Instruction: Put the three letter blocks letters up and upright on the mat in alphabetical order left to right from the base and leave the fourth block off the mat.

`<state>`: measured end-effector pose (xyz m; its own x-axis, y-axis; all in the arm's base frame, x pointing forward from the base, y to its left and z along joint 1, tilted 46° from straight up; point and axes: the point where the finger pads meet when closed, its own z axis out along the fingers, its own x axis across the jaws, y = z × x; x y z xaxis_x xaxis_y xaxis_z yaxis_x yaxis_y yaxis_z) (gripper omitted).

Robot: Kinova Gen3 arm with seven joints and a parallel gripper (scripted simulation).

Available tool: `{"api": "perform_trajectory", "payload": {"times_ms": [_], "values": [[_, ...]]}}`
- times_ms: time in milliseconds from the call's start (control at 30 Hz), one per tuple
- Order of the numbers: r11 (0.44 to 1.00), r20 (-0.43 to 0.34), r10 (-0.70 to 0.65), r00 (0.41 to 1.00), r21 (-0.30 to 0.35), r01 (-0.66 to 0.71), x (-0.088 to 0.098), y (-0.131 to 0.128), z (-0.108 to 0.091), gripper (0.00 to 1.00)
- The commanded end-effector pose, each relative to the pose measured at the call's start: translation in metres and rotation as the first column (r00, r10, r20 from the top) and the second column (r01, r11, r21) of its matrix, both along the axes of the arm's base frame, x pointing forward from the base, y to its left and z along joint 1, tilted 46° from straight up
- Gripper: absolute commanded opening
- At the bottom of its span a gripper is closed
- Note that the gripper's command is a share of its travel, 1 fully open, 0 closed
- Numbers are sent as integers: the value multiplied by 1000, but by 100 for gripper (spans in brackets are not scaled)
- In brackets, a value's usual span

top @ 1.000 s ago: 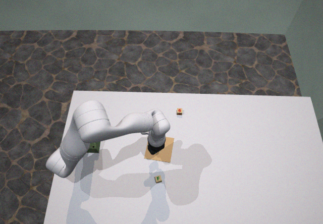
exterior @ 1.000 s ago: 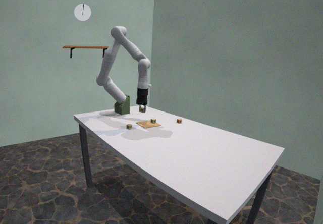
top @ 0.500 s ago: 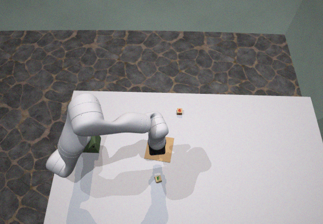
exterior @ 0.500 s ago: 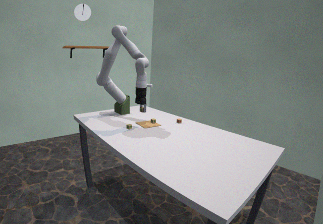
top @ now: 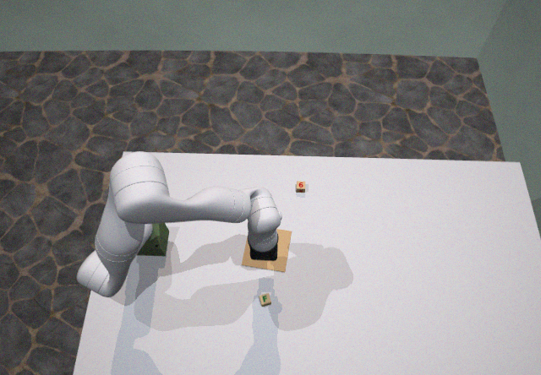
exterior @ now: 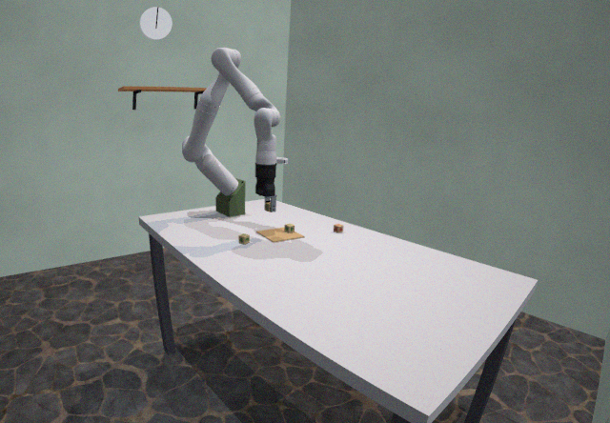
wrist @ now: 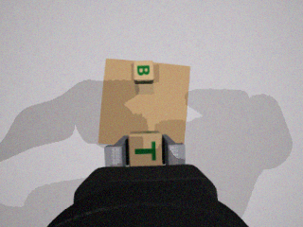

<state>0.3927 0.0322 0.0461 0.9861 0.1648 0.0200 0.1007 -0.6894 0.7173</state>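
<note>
hanging above the tan mat [top: 282, 240], the gripper [wrist: 147, 153] has its fingers closed partway onto the block with the green t [wrist: 147, 150], one grey finger against each side of it, letter facing up. in the exterior view that block [exterior: 268, 206] is clearly off the table [exterior: 394, 280], lifted above the mat [exterior: 275, 234] with the arm's wrist pointing straight down.

the b block [wrist: 143, 71] lies on the mat [wrist: 120, 97] close to one edge, green letter on top; from the side it shows as a small cube [exterior: 289, 228] resting flat on the mat.

the f block [top: 265, 299] sits on the bare table [top: 393, 274], off the mat and near it, on the side away from the 6 block [top: 300, 186]. the 6 block carries a red digit and also sits off the mat, a little apart from it, on the opposite side.

the arm's green base [top: 158, 243] stands at the table edge.
</note>
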Motion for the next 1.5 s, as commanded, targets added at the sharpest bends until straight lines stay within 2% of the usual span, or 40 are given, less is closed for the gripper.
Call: {"api": "perform_trajectory", "payload": {"times_ms": [0,633,900,1300,1467], "values": [[1000,3,1,1000,1,-1,0,1,0,57],[1000,2,0,1000,1,0,1,-3,-3,57],[1000,2,0,1000,1,0,3,-16,-16,57],[1000,2,0,1000,1,0,10,-54,-55,57],[1000,2,0,1000,1,0,11,-61,-62,57]]}}
